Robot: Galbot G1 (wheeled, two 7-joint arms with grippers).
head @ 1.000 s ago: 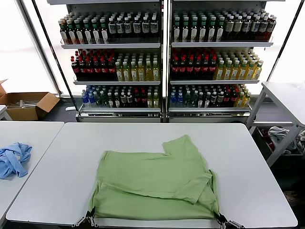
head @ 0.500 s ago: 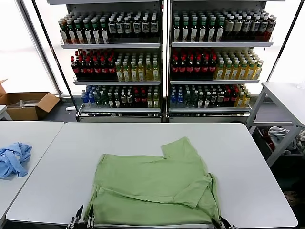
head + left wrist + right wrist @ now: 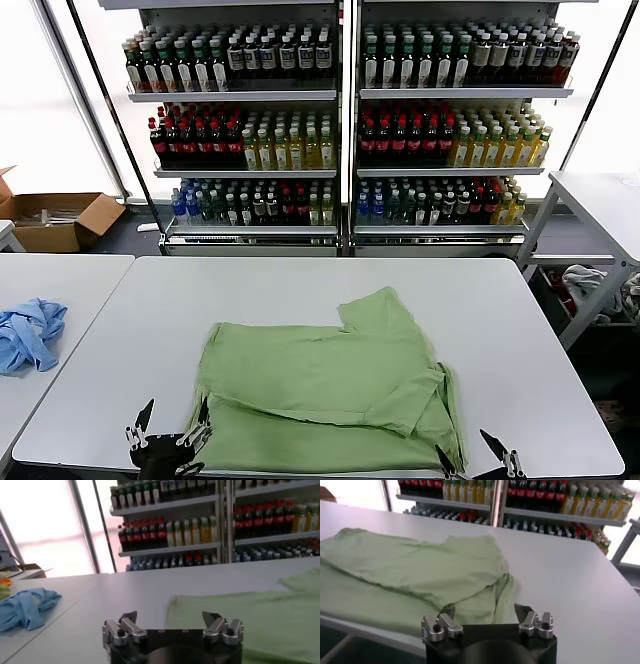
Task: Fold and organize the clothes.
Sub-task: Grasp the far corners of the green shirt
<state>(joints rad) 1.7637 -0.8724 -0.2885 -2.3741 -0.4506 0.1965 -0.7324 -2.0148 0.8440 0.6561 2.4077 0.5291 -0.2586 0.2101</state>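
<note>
Left pincer (image 3: pixel 168 432): your fingers stand apart and hold nothing, at the near tabletop edge just beside the shirt's near left corner.
Right pincer (image 3: pixel 478 455): also spread wide and empty, at the near edge by the shirt's near right corner.
Shirt (image 3: pixel 330 390): you see the light green shirt folded over on itself, flat on the white tabletop (image 3: pixel 300 285), close to its near edge, one sleeve poking out toward the far side.
Blue garment (image 3: pixel 28 333): crumpled on the neighbouring tabletop to your left, well apart from the shirt.
Shelves (image 3: pixel 345 120): rows of bottles beyond the tabletop.
</note>
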